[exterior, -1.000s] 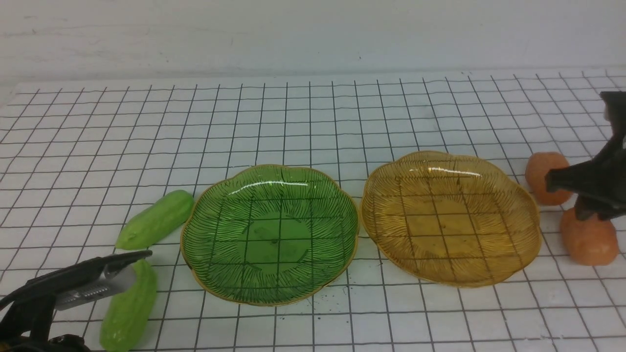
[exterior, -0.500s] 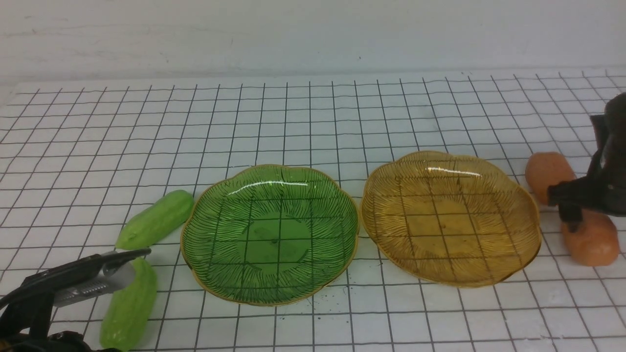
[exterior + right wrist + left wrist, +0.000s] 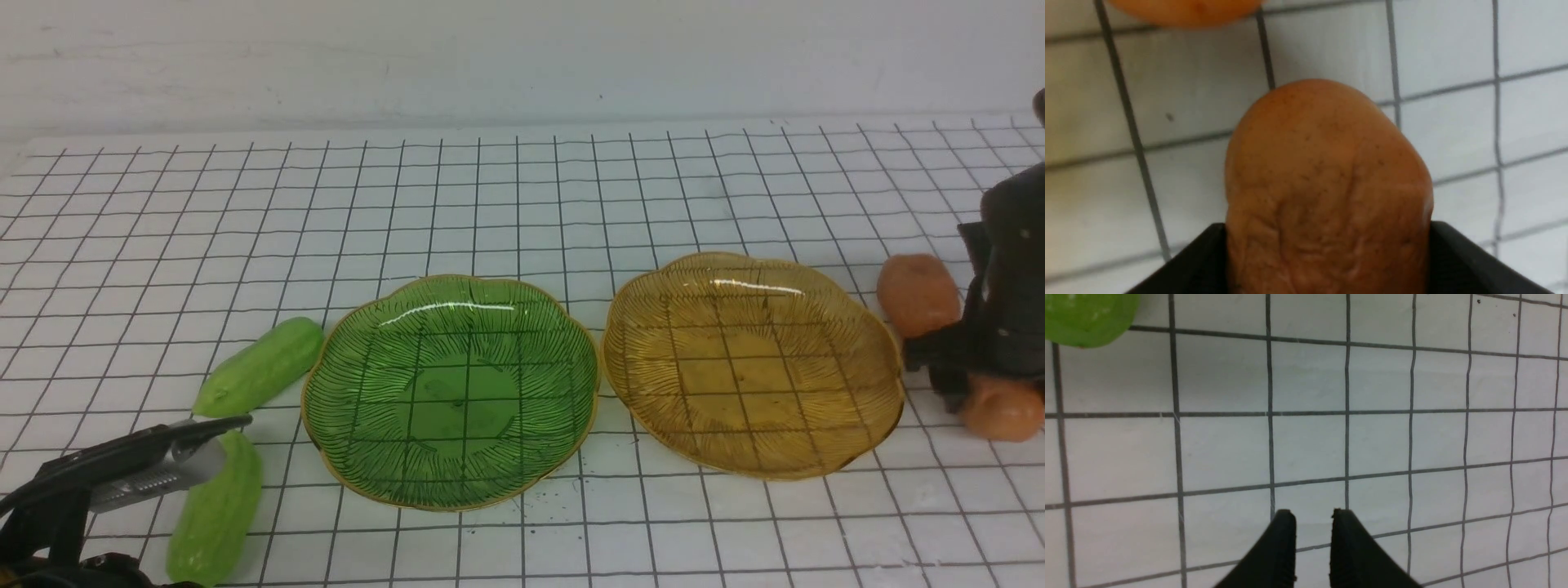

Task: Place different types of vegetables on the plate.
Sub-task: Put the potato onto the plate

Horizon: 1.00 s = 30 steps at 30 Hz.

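- Left claw (image 3: 1312, 515): near left corner, above the checked cloth (image 3: 522, 204); jaws only slightly apart, nothing between them.
- Near gourd (image 3: 216, 510): on the cloth, partly under that claw, near-left of the green plate (image 3: 449, 392).
- Near potato (image 3: 1006, 410): on the cloth, right of the amber plate (image 3: 751, 359).
- Right claw (image 3: 1327, 232): jaws set wide and closed against both sides of the near potato.
- Far gourd (image 3: 260, 367): just beside the green plate's left rim, outside it.
- Plates: side by side, green left, amber right.
- Far potato (image 3: 916, 292): beyond the right claw, near the amber plate's right rim.
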Motion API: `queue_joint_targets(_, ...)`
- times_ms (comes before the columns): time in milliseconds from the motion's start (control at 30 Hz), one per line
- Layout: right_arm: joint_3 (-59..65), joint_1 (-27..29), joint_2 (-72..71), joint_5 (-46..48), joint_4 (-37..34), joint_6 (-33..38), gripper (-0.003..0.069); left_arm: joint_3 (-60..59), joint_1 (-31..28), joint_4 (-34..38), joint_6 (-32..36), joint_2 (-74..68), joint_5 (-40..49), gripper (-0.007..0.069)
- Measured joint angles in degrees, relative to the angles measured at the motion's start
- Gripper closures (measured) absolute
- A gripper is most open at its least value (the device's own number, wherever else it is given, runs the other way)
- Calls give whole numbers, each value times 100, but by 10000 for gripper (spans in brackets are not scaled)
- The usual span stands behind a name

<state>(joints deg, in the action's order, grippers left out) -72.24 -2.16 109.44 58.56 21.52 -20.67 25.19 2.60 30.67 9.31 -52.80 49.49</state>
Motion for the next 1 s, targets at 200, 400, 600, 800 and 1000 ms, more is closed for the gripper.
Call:
queue_joint_targets(200,-796,0,-306,1008,-433,567,120,0,0,0,0,0,0,513)
queue_joint_targets(400,-1147,0,-768,1130,-2152,1325,120,0,0,0,0,0,-44,513)
queue_joint_targets(600,-1056,-287,-466,766,-3332,2265,120,0,0,0,0,0,-156,513)
queue_joint_targets(800,-1013,-596,-3,445,-3382,2307,119,0,0,0,0,0,-169,513)
queue_joint_targets(1000,-1025,-672,145,70,-3382,2262,-9,0,0,6,0,0,-169,513)
